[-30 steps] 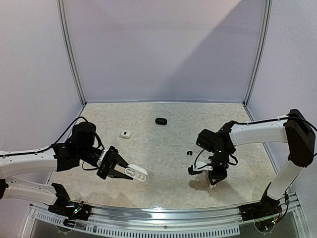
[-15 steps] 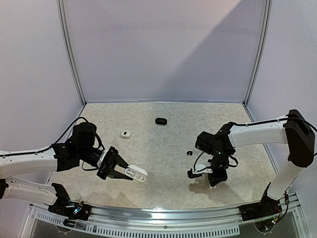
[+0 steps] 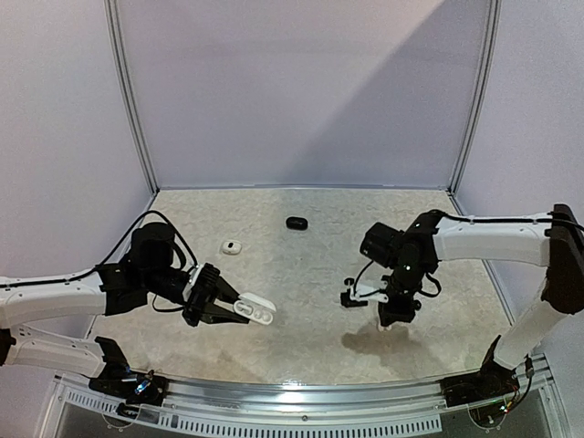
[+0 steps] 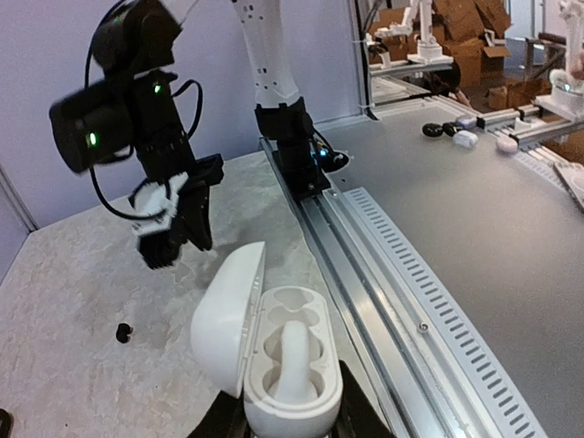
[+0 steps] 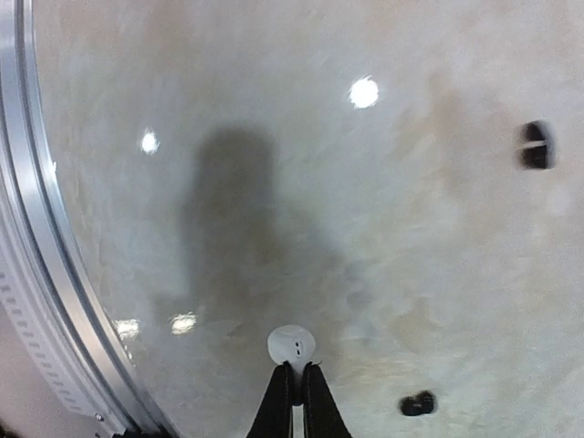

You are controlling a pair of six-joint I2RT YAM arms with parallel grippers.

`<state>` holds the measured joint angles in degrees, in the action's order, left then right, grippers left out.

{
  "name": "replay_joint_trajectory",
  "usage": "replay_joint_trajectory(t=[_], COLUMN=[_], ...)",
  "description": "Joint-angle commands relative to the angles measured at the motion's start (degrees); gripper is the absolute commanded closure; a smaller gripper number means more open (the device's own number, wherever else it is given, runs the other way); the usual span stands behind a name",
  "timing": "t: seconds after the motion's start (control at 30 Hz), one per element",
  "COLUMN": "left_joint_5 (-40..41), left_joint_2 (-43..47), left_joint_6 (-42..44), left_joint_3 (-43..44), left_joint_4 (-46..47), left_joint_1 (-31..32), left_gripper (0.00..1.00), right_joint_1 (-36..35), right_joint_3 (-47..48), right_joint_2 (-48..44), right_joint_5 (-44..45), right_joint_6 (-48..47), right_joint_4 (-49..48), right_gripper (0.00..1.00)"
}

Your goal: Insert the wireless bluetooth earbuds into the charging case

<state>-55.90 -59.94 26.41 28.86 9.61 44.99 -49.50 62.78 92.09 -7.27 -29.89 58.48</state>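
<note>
White pebble-like plastic earbud [image 5: 292, 345] sits pinched at the tips of the right gripper [image 5: 293, 372], freshly closed and lifted off the beige table [image 3: 301, 265], ready for the open white oval charging case [image 4: 283, 365] clamped in the left gripper [image 3: 225, 308].

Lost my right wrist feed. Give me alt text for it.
The right hand pinches a white earbud above the pale table. A black case lies at far right, a black earbud at bottom right.

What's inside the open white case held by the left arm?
The white case: pale moulded wells, no black bud. A white stem-like shape lies in the middle; earbud or moulding, cannot tell. Near rim hides the front well floor.
</note>
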Motion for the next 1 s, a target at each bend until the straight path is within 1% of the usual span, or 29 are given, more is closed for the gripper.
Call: replay_joint_trajectory(t=[0.0, 0.07, 0.1, 0.13, 0.2, 0.27, 0.33, 0.5, 0.53, 0.63, 0.8, 0.97], left_joint_5=[3.29, 3.67, 3.97, 4.44, 5.63, 6.91, 7.69, 9.45, 9.87, 10.42, 10.79, 10.62], left_joint_2=[-0.74, -0.87, -1.02, -1.07, -1.05, -1.16, -1.31, -1.09, -0.99, -0.96, -1.14, -0.92], left_joint_6=[-10.17, -10.91, -11.20, -11.47, -12.76, -14.71, -17.01, -21.85, -22.33, -23.34, -24.20, -23.38], left_joint_3=[-1.06, -1.05, -0.90, -0.82, -0.58, -0.65, -0.97, -1.52, -1.68, -1.83, -2.31, -2.45], left_joint_4=[8.05, 8.97, 9.16, 9.27, 9.98, 11.51, 13.30, 16.58, 16.80, 17.29, 18.75, 18.25], left_joint_1=[0.37, 0.36, 0.36, 0.36, 0.36, 0.29, 0.27, 0.27, 0.23, 0.01, -0.17, -0.17], left_gripper=[1.00, 1.00, 1.00, 1.00, 1.00, 1.00, 1.00, 1.00, 1.00, 1.00, 1.00, 1.00], right_joint_1=[2.45, 3.37, 3.44, 3.45, 3.03, -0.15, -5.65, -19.57, -21.86, -27.24, -32.10, -32.53], right_joint_3=[8.10, 11.10, 12.23, 13.03, 13.11, 12.94, 13.88, 15.46, 15.77, 18.17, 21.71, 21.41], right_joint_2=[-9.62, -12.92, -13.94, -15.09, -16.55, -17.31, -17.15, -14.69, -13.91, -11.23, -6.53, -4.37], right_joint_5=[6.73, 11.73, 13.21, 13.07, 9.95, 10.41, 12.07, 10.47, 11.52, 15.51, 21.91, 26.04], right_joint_6=[14.24, 24.32, 27.42, 31.82, 37.93, 40.07, 35.66, 24.78, 22.41, 19.84, 18.49, 19.42], right_joint_4=[-13.22, -21.55, -25.91, -29.91, -38.27, -44.04, -46.15, -46.88, -46.29, -41.90, -33.45, -31.25], right_gripper=[1.00, 1.00, 1.00, 1.00, 1.00, 1.00, 1.00, 1.00, 1.00, 1.00, 1.00, 1.00])
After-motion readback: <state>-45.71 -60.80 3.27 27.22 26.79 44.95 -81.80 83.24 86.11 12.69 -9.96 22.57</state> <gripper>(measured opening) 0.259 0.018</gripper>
